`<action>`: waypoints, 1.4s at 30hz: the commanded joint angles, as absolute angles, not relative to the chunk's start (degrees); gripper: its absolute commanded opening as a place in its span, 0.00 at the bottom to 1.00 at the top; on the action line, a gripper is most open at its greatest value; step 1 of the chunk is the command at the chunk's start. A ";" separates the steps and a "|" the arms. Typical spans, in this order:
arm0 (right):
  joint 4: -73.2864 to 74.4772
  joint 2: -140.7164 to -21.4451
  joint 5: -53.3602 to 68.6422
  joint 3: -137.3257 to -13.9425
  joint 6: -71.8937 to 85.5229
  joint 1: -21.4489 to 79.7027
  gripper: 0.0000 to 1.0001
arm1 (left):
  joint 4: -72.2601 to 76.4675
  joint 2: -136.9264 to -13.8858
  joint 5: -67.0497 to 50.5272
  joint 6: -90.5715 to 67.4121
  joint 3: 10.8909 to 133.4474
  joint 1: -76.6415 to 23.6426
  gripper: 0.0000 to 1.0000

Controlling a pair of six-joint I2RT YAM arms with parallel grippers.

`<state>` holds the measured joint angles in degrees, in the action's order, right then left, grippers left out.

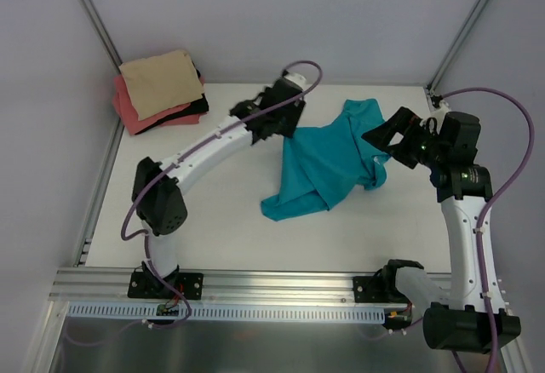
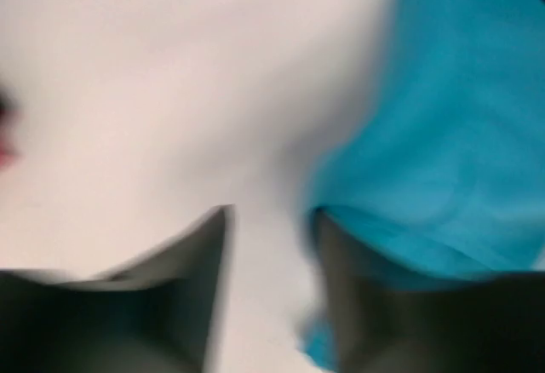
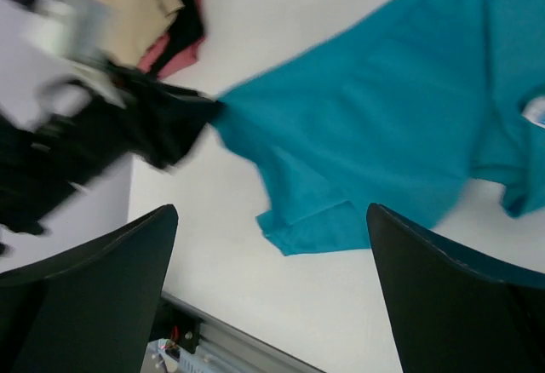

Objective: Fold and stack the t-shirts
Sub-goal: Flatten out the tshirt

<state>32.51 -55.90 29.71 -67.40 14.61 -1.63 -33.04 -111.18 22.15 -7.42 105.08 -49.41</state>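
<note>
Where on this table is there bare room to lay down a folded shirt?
Bare: the near strip between the teal shirt and the rail, and the far edge between the stack and the left pincer. Crowded: the right side, under the right pincer.

The left wrist view is smeared: the fingers (image 2: pixel 170 296) of the left gripper (image 2: pixel 271 215) are dark blurs, the right one at the hem of the teal tee (image 2: pixel 443 134), which runs off the right edge. The pink tee (image 1: pixel 136 122) lies mostly hidden beneath the tan tee (image 1: pixel 157 83).
</note>
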 commanded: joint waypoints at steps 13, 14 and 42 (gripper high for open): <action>37.71 -58.80 23.47 -66.09 10.37 -2.99 0.99 | -29.36 -103.97 14.34 -15.20 97.20 -33.65 0.99; 37.71 -58.97 23.55 -66.35 10.37 -2.99 0.99 | -29.44 -106.32 12.50 -16.51 98.51 -35.32 0.99; 39.20 -58.89 22.24 -67.24 11.43 -2.99 1.00 | -30.94 -117.60 -2.11 -19.42 93.69 -42.63 0.64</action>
